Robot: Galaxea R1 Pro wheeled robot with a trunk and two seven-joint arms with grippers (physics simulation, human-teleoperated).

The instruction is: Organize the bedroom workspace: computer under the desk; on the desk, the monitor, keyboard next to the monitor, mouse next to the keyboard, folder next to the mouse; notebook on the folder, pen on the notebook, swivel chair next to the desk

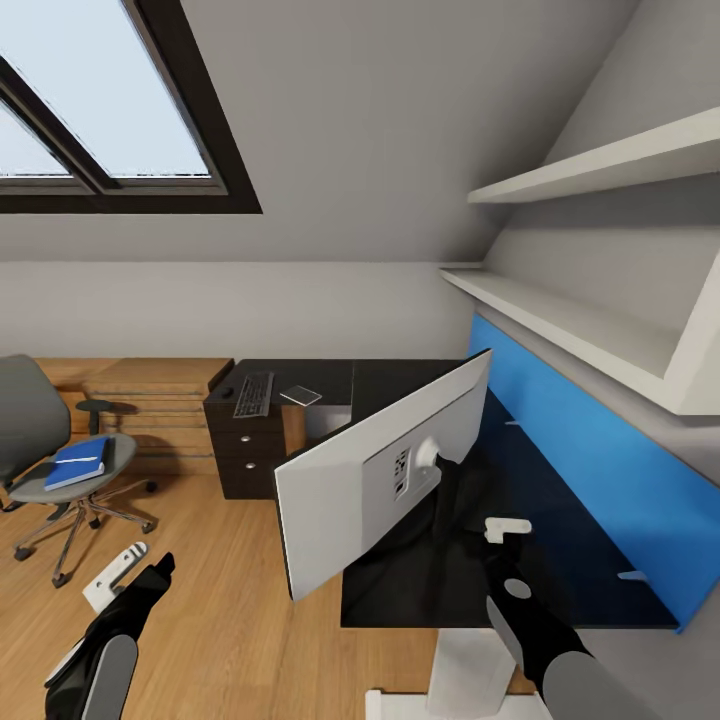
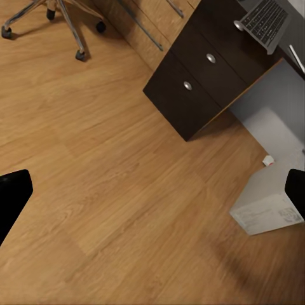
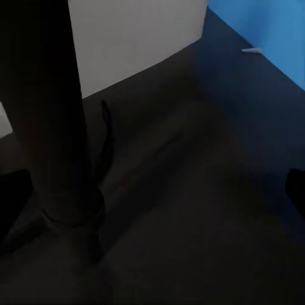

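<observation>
The monitor (image 1: 385, 475) stands on the glossy black desk (image 1: 570, 570), its light grey back turned to me. My right gripper (image 1: 492, 535) is low over the desk just behind the monitor, open, with the black stand pole (image 3: 51, 108) close beside one finger. My left gripper (image 1: 135, 578) hangs open over the wood floor. The keyboard (image 1: 253, 394) lies on the desk's far section. The blue folder (image 1: 78, 462) rests on the grey swivel chair (image 1: 30, 420). The light grey computer (image 2: 267, 200) stands on the floor by the drawers.
Dark drawers (image 1: 245, 450) close the desk's far end, with a low light-wood cabinet (image 1: 150, 400) to the left of them. A thin grey flat item (image 1: 300, 395) lies by the keyboard. A blue back panel (image 1: 600, 460) and white shelves (image 1: 560, 320) line the right wall. Open floor lies at the left.
</observation>
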